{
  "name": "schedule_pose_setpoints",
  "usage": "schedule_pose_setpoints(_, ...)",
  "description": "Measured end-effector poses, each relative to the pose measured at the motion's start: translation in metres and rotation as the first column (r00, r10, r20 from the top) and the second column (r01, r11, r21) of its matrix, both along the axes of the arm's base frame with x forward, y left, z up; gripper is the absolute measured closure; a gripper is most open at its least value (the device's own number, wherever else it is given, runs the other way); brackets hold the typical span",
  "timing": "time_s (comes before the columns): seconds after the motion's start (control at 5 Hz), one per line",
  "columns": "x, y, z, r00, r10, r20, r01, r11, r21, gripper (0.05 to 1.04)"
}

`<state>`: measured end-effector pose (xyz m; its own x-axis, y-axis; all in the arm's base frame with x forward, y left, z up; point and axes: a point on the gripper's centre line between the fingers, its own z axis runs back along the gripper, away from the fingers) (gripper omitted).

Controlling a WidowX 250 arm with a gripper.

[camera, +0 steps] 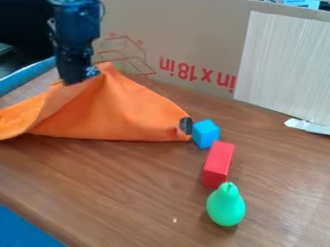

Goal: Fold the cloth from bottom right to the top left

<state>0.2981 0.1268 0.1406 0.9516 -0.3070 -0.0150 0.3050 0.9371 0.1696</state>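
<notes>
The gripper, clenched on the cloth's raised peak, hangs over the table's upper left, most of the cloth sloping from it toward the blue cube at lower right.

Orange cloth, blue cube, red block, green pear-shaped toy.

The gripper hung toward ten o'clock, at the raised part of the orange cloth, which spread toward nine. Just off the cloth's four o'clock corner sat a blue block; toward five stood a red block, then a green pear. Cardboard rose at twelve.
</notes>
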Motion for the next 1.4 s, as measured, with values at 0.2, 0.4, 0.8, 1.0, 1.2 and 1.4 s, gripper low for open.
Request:
schedule_pose_setpoints(0.2,0.012,0.017,0.002,0.997,0.078,-0.015,-0.077,0.993,0.085,1.029)
schedule_pose_setpoints(0.4,0.027,0.031,0.008,0.989,0.151,-0.003,-0.149,0.979,0.14,1.029)
schedule_pose_setpoints(0.8,0.056,0.05,0.019,0.977,0.213,-0.024,-0.199,0.944,0.264,1.029)
schedule_pose_setpoints(1.0,0.065,0.061,0.016,0.976,0.216,-0.014,-0.201,0.929,0.31,1.009)
schedule_pose_setpoints(1.2,0.07,0.07,0.016,0.963,0.269,0.016,-0.256,0.894,0.367,0.864)
schedule_pose_setpoints(1.4,0.074,0.073,0.024,0.944,0.32,0.076,-0.323,0.858,0.4,0.605)
